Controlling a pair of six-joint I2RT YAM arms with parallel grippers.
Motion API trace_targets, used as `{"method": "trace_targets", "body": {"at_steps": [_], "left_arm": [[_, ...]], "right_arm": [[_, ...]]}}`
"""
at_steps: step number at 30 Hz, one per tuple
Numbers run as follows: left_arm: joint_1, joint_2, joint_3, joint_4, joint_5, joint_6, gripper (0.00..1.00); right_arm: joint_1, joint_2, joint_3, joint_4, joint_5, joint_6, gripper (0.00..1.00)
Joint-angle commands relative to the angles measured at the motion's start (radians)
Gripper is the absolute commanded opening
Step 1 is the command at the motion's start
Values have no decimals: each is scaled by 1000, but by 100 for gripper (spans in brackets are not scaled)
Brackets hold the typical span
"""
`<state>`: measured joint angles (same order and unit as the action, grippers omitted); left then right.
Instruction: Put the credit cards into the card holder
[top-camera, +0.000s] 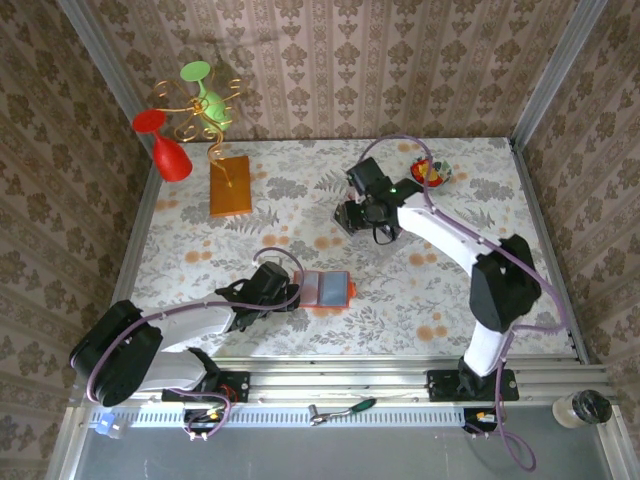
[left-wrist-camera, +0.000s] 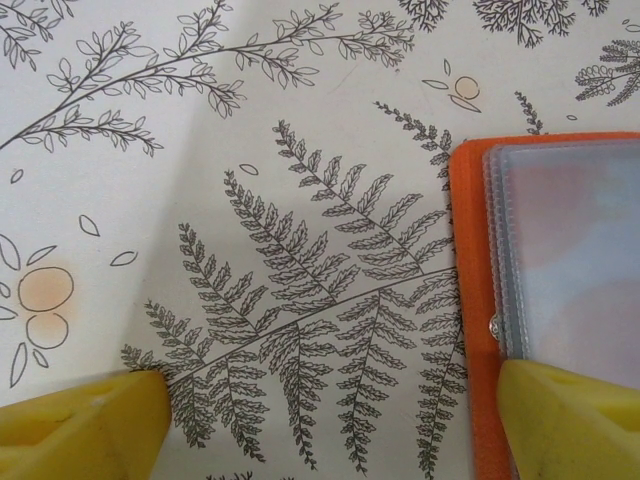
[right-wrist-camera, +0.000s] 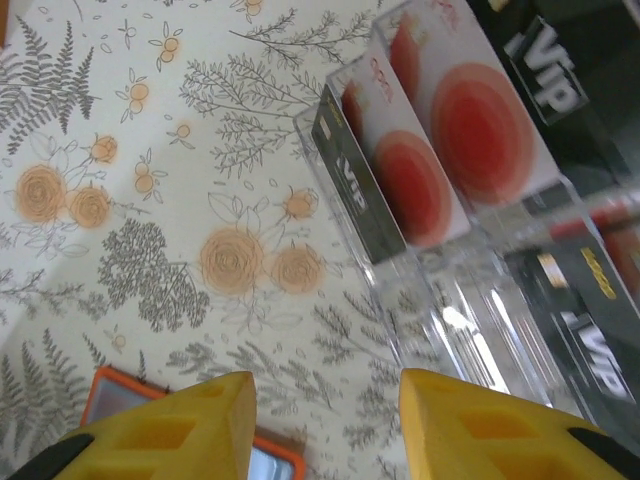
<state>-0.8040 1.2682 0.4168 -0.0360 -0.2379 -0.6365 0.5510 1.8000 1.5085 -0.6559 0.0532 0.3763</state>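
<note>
cards (top-camera: 432, 172), top view: near middle of table (top-camera: 450, 290), holder (top-camera: 327, 289) open at front; right gripper (top-camera: 352, 216) nearer cards; left wrist: left gripper (left-wrist-camera: 330, 410) spread wide, one finger at holder's orange edge; right wrist: fingers (right-wrist-camera: 470, 420) spread, empty; cards stand upright in clear rack (right-wrist-camera: 480, 310), ahead and rightward
</note>
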Motion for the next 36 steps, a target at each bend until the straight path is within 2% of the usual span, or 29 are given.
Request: {"method": "trace_targets", "body": {"at_steps": [1, 4, 16, 21, 26, 32, 36], "left_arm": [[-5, 31, -1, 43, 57, -28, 87], [-7, 31, -1, 42, 59, -28, 87], [-7, 31, 0, 45, 60, -31, 87], [-7, 30, -3, 46, 60, -32, 87], [-8, 26, -5, 45, 60, -35, 87], [-9, 22, -7, 44, 58, -36, 87], [-9, 25, -6, 46, 58, -37, 87]], "right_arm": [[6, 92, 88, -107, 39, -78, 40], [6, 166, 179, -141, 67, -107, 33], [10, 391, 429, -255, 200, -194, 27], [15, 451, 476, -273, 231, -214, 27], [19, 488, 490, -275, 206, -215, 26], [18, 492, 495, -276, 197, -224, 17], [18, 489, 504, -277, 191, -234, 21]]}}
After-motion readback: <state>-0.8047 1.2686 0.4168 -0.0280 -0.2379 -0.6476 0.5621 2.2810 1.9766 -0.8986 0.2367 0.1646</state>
